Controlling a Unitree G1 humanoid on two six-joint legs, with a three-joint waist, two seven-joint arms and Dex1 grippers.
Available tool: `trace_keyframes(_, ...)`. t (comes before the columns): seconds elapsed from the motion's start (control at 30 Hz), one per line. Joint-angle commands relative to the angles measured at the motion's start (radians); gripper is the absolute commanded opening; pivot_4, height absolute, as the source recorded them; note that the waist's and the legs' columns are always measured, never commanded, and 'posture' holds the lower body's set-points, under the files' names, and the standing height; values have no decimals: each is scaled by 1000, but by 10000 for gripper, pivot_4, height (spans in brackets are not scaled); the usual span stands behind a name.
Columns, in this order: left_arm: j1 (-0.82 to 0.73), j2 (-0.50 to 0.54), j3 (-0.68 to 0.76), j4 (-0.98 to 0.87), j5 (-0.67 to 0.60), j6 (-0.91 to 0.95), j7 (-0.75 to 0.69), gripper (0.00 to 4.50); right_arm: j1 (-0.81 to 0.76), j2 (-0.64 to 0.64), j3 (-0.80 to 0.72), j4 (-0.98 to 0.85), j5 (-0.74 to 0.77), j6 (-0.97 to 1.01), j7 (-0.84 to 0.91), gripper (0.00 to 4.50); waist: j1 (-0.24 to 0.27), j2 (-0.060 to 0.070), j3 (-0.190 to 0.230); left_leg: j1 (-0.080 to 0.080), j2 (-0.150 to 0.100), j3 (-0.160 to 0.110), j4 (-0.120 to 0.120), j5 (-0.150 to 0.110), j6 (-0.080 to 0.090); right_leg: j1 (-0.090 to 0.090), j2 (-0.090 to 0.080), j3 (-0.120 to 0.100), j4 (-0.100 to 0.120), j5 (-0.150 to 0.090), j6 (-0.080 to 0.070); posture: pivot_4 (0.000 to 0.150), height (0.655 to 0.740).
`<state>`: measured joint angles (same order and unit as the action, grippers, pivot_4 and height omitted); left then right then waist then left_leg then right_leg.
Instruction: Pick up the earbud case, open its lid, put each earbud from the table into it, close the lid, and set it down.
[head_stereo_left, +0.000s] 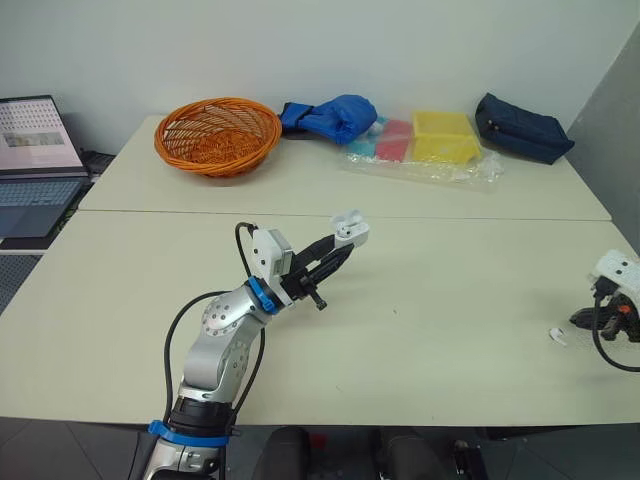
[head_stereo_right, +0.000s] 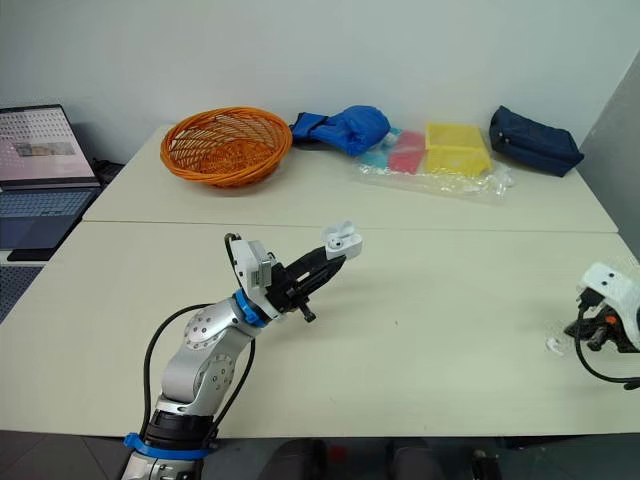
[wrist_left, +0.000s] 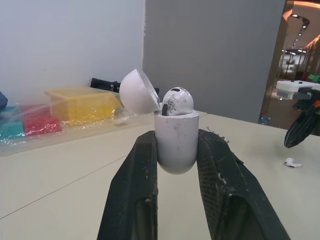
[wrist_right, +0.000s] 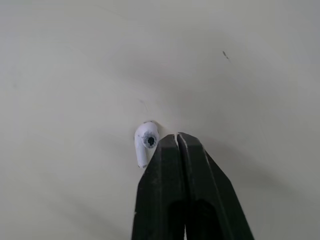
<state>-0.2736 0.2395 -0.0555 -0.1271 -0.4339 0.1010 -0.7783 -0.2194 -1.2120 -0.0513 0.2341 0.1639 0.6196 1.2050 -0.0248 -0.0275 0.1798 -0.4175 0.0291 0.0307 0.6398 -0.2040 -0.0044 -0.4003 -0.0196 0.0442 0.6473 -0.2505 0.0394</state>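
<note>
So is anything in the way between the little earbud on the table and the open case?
Nothing visible is. Bare table lies between the earbud and the case, which the left tool holds up with its lid open. The right tool is beside the earbud, shut, not gripping it.

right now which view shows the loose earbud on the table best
The right wrist view: the earbud lies large on the table, just beside the shut right tool. Both eye views show it as a small white speck near that tool. The left wrist view shows it small and far off.
</note>
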Motion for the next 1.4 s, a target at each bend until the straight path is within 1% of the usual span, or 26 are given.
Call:
trace_keyframes(0.03,-14,4,4,-24,-8,-9,-7,7284,-28,-5,-5,-2,-10,-9,-12,217,0,0,0,0,0,0,0,0,0,0,0,0,0,0,0,1500,7400)
trace_keyframes(0.3,-5,11,8,-31,-11,-7,-4,7284,-17,6,16,-13,-16,-18,-2,217,-1,0,0,0,0,0,0,0,0,-1,0,0,0,0,0,1500,7400)
trace_keyframes(0.67,-10,6,5,-22,-10,-12,-2,7284,11,-15,10,-39,-12,-14,31,217,-1,0,0,-1,0,1,0,0,0,-1,0,0,0,0,0,1500,7400)
trace_keyframes(0.77,-10,5,5,-22,-10,-12,-2,7284,20,-18,7,-50,-5,-5,42,217,-1,0,0,-1,0,1,0,0,0,-1,0,0,1,2,4,1500,7400)
trace_keyframes(0.9,-10,5,4,-22,-9,-13,-3,7284,29,-19,1,-60,-2,-2,49,217,-1,0,0,-1,0,1,0,0,0,-1,0,1,1,2,4,1500,7400)
trace_keyframes(1.27,-14,2,2,-19,-9,-11,-3,7284,17,-42,3,-49,-9,-37,74,217,-1,0,0,-1,0,1,0,0,0,-1,0,1,1,2,4,1500,7400)
trace_keyframes(1.4,-14,4,3,-18,-9,-11,-5,7284,-7,-44,-7,-52,-3,-16,68,217,-1,0,0,-1,0,1,1,0,0,-1,0,1,1,2,4,1500,7400)
